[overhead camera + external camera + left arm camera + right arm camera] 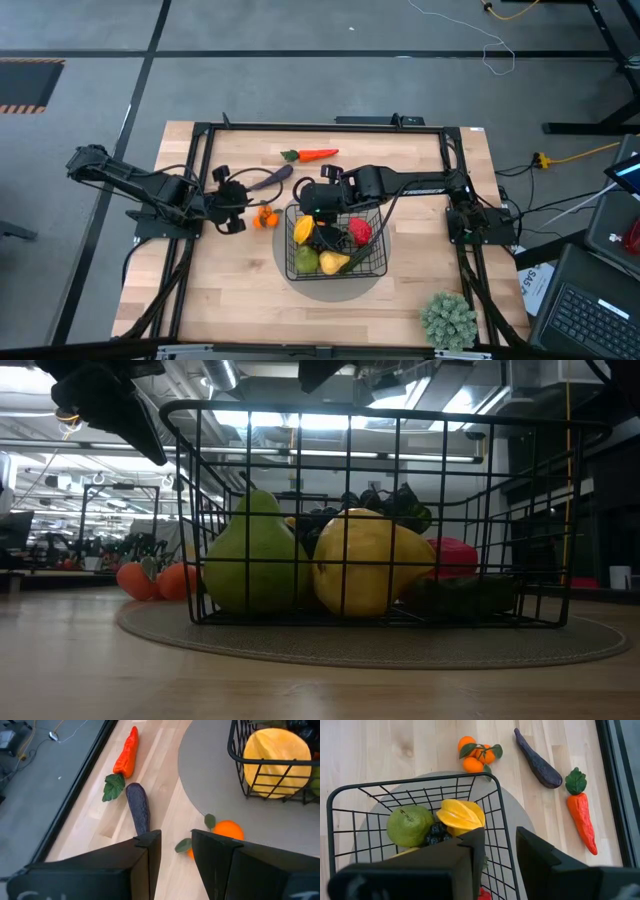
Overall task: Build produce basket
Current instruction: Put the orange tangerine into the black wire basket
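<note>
The wooden desk (230, 290) carried everything, with a grey round mat (335, 288) toward its near-middle and a bushy pale-green plant (449, 320) at the near right corner. On the mat stood the black wire basket (382, 262), upright, already holding a green pear-shaped fruit (252, 555), a yellow lemon-like fruit (365, 565), a yellow star fruit (461, 815), dark grapes (436, 834), a red pepper (360, 232) and a dark green vegetable (460, 596) lying low along the basket floor. The right arm reached in from the right side, and the right tool (320, 200) hung over the far rim of the basket, its fingers (540, 857) parted with an empty gap between them and nothing gripped. The left arm stretched in from the left, and the left tool (232, 200) hovered above the desk just left of the mat, its fingers (150, 851) apart and holding nothing. Outside the basket, the orange carrot (312, 154) lay on the desk near the far edge, the purple eggplant (270, 179) lay just beside it toward the left tool, and the small tangerines (265, 216) with green leaves sat at the mat's left edge, close under the left tool.
</note>
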Controlling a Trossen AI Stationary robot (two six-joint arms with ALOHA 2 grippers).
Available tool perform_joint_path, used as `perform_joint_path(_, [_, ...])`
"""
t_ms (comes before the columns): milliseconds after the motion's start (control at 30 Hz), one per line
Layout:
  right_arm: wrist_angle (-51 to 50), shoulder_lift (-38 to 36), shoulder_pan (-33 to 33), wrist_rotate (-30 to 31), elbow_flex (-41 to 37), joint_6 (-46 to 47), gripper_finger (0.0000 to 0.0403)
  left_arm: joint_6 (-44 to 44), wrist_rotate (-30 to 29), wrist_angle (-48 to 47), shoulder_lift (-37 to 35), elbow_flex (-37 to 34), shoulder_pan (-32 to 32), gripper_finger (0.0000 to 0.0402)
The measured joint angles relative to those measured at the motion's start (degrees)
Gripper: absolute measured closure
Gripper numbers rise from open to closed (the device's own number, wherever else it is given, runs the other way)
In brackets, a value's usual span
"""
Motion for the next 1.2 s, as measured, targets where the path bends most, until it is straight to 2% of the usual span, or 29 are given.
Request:
perform_joint_path(133, [-0.64,0.00,0.00,0.00,0.00,0.01,0.0305,-5.69,2.23,-0.02,0.02,0.00,0.04,0.0304])
perform_joint_path(300, [-1.36,0.00,0.00,0.00,0.00,0.01,0.0305,-11.09,12.89,-1.42,0.39,-0.30,0.00,0.0304])
perform_joint_path(433, [-2.20,0.00,0.00,-0.02,0.00,-0.01,0.0305,-11.68,16.33,-0.64,1.81,-3.86,0.08,0.0304])
perform_joint_path(533, [-3.74,0.00,0.00,-0.02,0.00,0.04,0.0305,-12.39,17.88,3.01,3.73,-7.05,0.89,0.0304])
perform_joint_path(700, [-6.41,0.00,0.00,-0.02,0.00,1.60,0.0305,-17.43,29.10,7.23,5.24,-11.66,1.27,0.0304])
perform_joint_path(900, [-6.90,0.00,-0.02,-0.02,0.00,1.53,0.0305,-17.98,35.42,17.80,6.47,-15.83,2.32,0.0304])
perform_joint_path(1100, [-7.16,0.00,-0.02,-0.49,0.00,1.70,0.0305,-15.29,35.77,19.27,10.62,-16.61,7.23,0.0304])
perform_joint_path(1200, [-7.22,0.00,-0.02,-0.55,0.00,1.72,0.0305,-11.61,36.74,24.05,14.63,-16.61,11.34,0.0306])
